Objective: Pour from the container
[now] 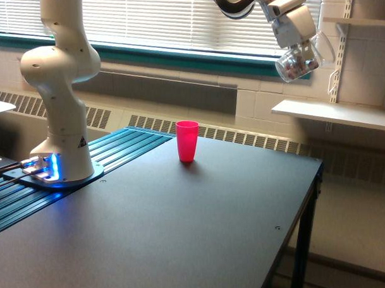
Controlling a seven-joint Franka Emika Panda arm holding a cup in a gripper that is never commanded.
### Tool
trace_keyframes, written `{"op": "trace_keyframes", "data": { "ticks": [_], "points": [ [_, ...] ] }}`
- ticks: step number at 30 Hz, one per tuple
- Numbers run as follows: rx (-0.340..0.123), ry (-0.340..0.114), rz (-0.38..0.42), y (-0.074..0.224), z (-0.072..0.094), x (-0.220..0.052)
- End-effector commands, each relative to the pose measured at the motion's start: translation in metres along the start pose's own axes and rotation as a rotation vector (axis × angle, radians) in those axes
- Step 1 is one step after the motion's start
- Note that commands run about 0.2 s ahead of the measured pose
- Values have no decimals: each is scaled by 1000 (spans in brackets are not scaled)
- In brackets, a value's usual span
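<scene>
High at the exterior view's upper right, my gripper [301, 52] is shut on the container [297, 64], a small clear cup with dark and reddish bits inside. The cup hangs tilted, its mouth turned upward. A bright pink-red tumbler [187, 140] stands upright on the dark table [183, 233], well below and to the left of the container. Nothing is visibly falling from the container.
The arm's white base [62, 123] stands at the table's left on a blue ribbed strip [111, 156]. The table's right edge [306, 222] drops off to the floor. A white wall shelf [337, 113] sits behind, beneath the gripper.
</scene>
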State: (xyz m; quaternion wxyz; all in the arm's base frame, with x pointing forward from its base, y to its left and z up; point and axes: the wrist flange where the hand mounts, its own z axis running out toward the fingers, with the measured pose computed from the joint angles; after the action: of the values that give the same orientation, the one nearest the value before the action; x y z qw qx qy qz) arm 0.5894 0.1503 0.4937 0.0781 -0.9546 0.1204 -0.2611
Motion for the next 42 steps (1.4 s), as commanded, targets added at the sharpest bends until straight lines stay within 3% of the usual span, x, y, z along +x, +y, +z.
{"op": "trace_keyframes", "data": {
  "ticks": [1,3,5,8,15,23,27,38,42],
  "points": [
    [40,-23,-122,-28,-4,-14],
    [36,-20,-139,-25,-4,-15],
    [-18,-19,-234,-25,-5,-20],
    [-8,-27,-236,-21,-4,-26],
    [9,-107,-104,-12,3,-59],
    [5,-188,-55,-16,2,-109],
    [-10,-208,-40,-17,-4,-132],
    [-39,-191,25,-1,-32,-170],
    [-74,-172,28,4,-38,-179]
  ]
}}
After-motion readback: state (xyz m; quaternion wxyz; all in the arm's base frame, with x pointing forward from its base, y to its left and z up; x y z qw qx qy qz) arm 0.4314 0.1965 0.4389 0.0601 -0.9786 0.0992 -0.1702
